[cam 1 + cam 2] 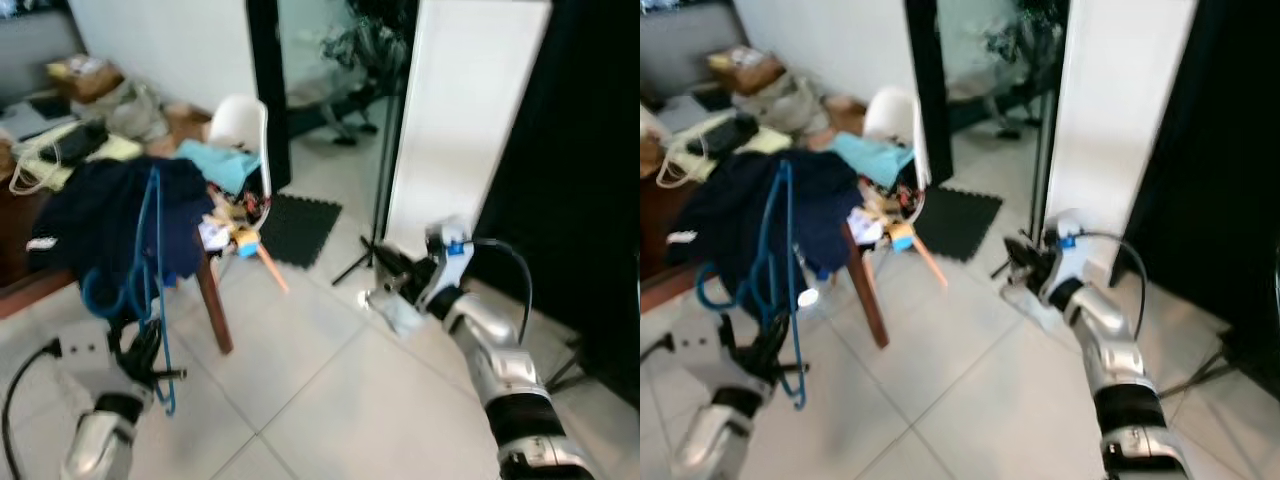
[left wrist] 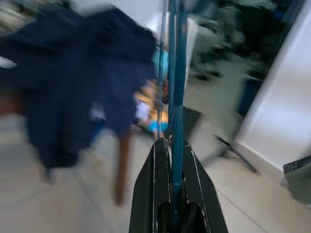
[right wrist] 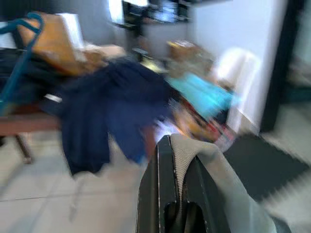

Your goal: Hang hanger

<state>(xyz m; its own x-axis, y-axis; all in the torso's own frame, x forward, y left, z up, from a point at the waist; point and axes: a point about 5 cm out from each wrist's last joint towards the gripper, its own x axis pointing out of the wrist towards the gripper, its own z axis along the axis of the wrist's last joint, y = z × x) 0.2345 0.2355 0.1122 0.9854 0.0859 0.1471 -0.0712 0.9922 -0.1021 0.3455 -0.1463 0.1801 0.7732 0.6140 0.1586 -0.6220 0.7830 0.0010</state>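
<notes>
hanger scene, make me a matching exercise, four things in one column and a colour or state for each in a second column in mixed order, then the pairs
Things
1. hanger
2. garment
3. mat
4. grey cloth

Colour or state
A. draped over the table edge, dark navy
B. pinched in the right gripper
C. blue, gripped by the left gripper
D. black, flat on the tiled floor by the doorway

Pairs: 1-C, 2-A, 3-D, 4-B
</notes>
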